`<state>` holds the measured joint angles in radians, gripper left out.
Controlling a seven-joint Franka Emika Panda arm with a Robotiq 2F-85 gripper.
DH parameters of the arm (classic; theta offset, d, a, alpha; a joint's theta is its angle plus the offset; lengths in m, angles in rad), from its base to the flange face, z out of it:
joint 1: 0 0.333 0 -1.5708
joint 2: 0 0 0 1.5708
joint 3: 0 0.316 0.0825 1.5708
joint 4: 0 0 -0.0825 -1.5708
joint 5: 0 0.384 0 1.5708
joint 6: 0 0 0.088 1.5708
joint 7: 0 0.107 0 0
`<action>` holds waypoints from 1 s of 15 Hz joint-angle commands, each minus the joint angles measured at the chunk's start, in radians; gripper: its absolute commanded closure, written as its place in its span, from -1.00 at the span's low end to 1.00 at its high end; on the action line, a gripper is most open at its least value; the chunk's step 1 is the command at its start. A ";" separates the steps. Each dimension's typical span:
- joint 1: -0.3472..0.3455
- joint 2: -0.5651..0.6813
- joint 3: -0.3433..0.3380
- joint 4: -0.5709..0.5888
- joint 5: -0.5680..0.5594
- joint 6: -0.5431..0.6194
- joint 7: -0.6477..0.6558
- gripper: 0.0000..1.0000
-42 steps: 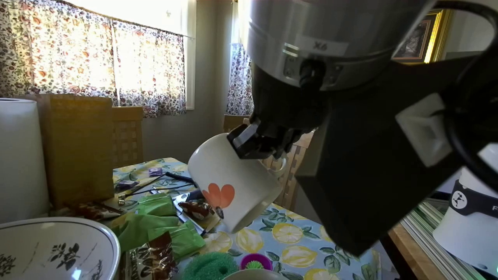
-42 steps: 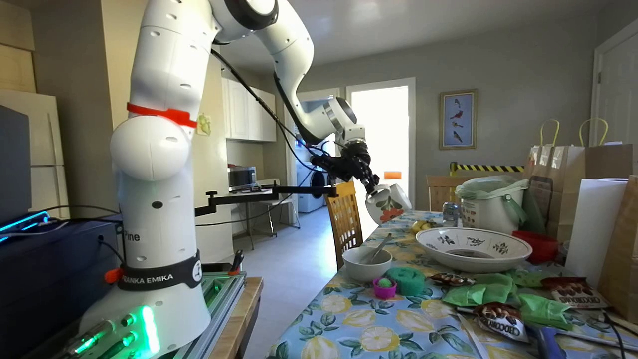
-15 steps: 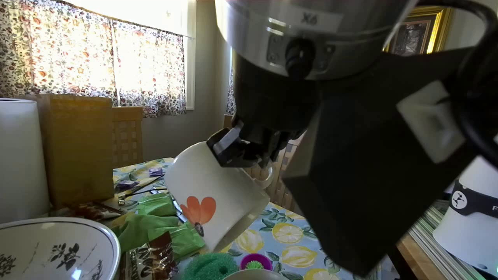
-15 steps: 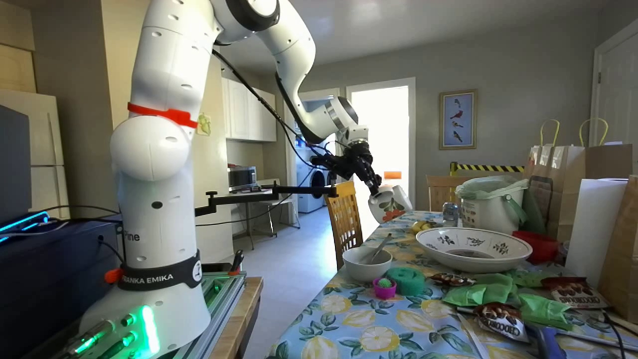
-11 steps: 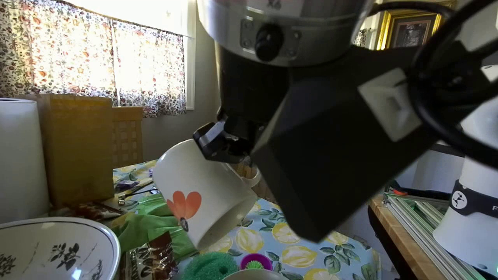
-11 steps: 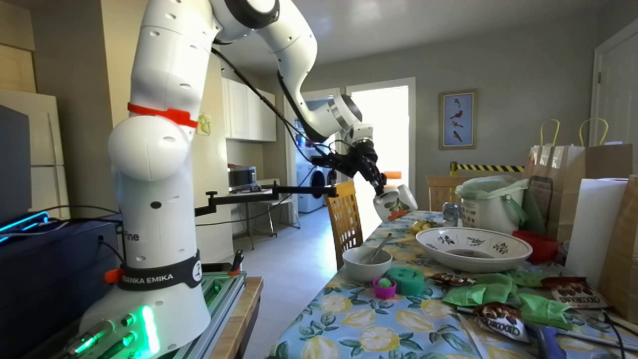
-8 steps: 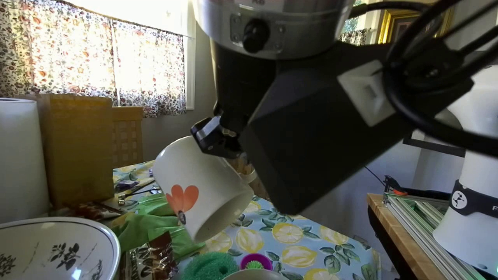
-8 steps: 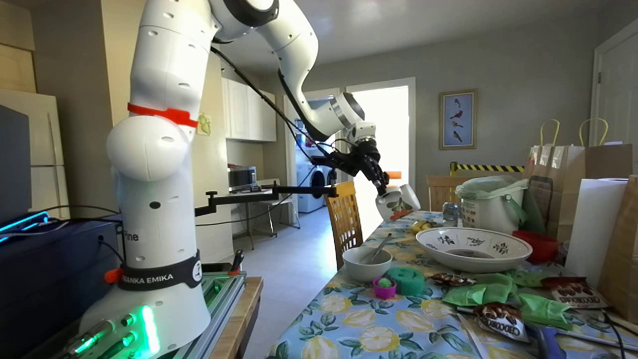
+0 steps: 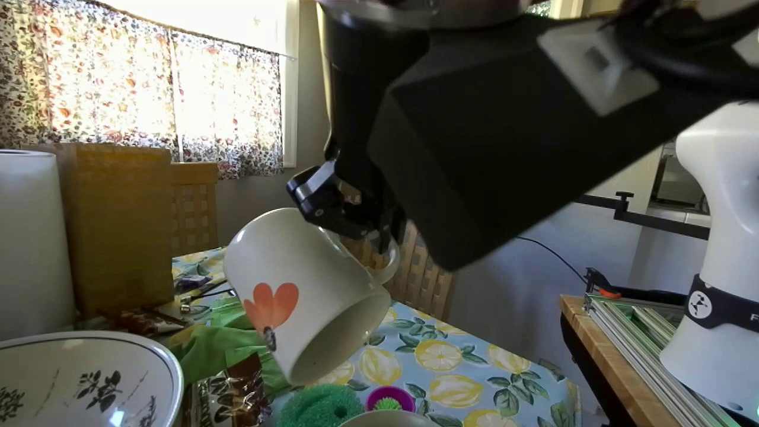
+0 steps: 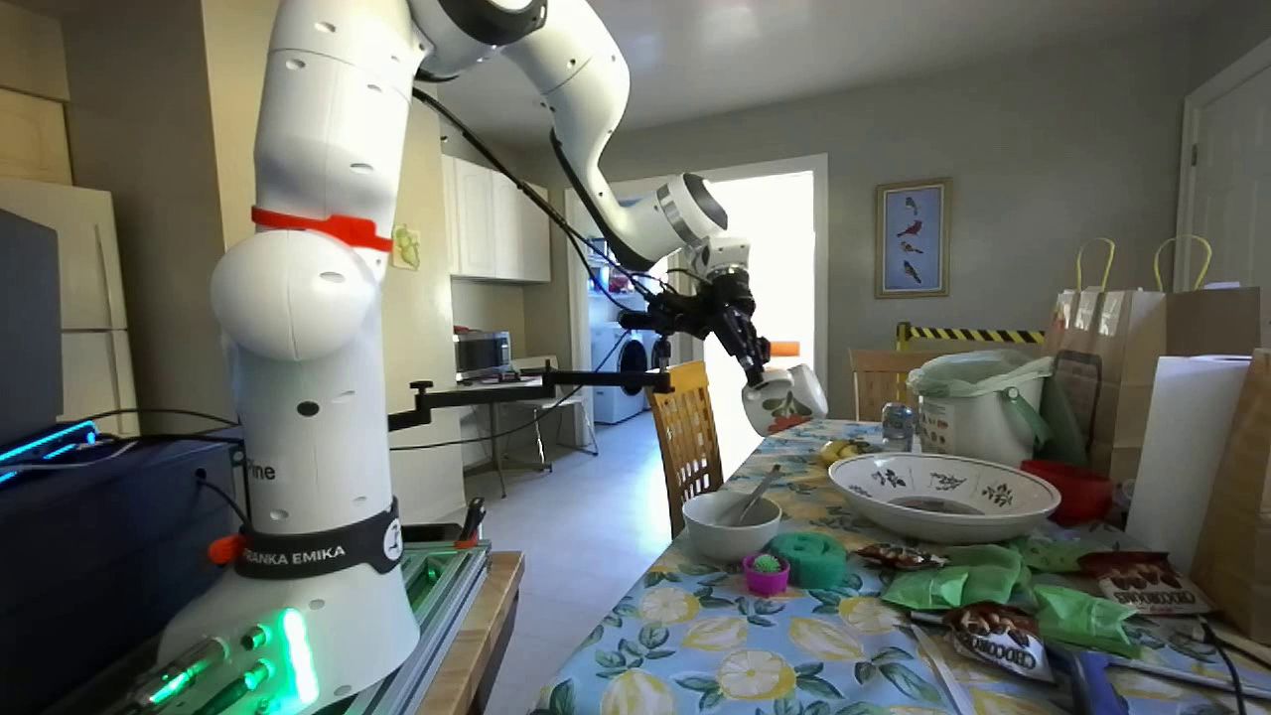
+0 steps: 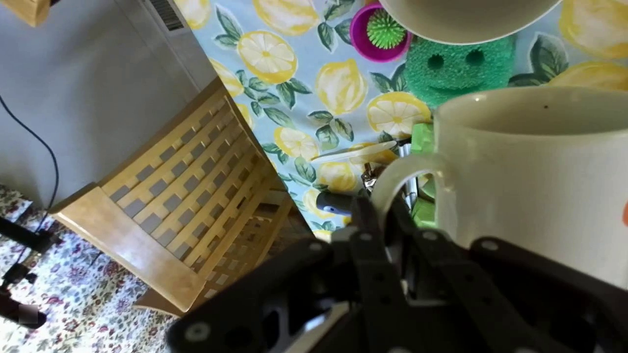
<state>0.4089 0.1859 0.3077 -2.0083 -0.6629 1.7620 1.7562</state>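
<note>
A white mug (image 9: 308, 296) with a red flower print hangs in the air above the table, tilted with its mouth angled downward. My gripper (image 11: 381, 210) is shut on the mug's handle, one finger passing through the loop. In the wrist view the mug (image 11: 530, 196) fills the right side, and a small dark speck shows on its inner wall. Below it stands a white bowl (image 10: 730, 526) with a spoon (image 10: 760, 492) in it. Beside that bowl lie a green smiling sponge (image 11: 456, 68) and a magenta cup (image 11: 365, 32) holding a spiky green ball (image 11: 386, 29).
A wide patterned bowl (image 10: 943, 477), green wrappers (image 10: 958, 581) and snack packets (image 10: 998, 641) lie on the lemon-print tablecloth (image 10: 715, 636). A wooden chair (image 11: 191, 191) stands by the table edge. A paper roll (image 9: 29, 237) and a brown bag (image 9: 118, 231) stand upright behind.
The arm's wrist has swung and tilted, carrying the mug left in the close exterior view. More of the mug's inside shows there now. The grip on the handle stays shut.
</note>
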 commanded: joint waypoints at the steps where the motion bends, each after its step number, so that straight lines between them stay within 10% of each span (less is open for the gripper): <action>1: -0.025 -0.071 -0.004 -0.055 0.070 0.096 -0.023 0.95; 15: -0.122 -0.239 -0.055 -0.275 0.285 0.404 -0.021 0.95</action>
<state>0.3103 0.0353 0.2634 -2.1948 -0.4076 2.0601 1.7317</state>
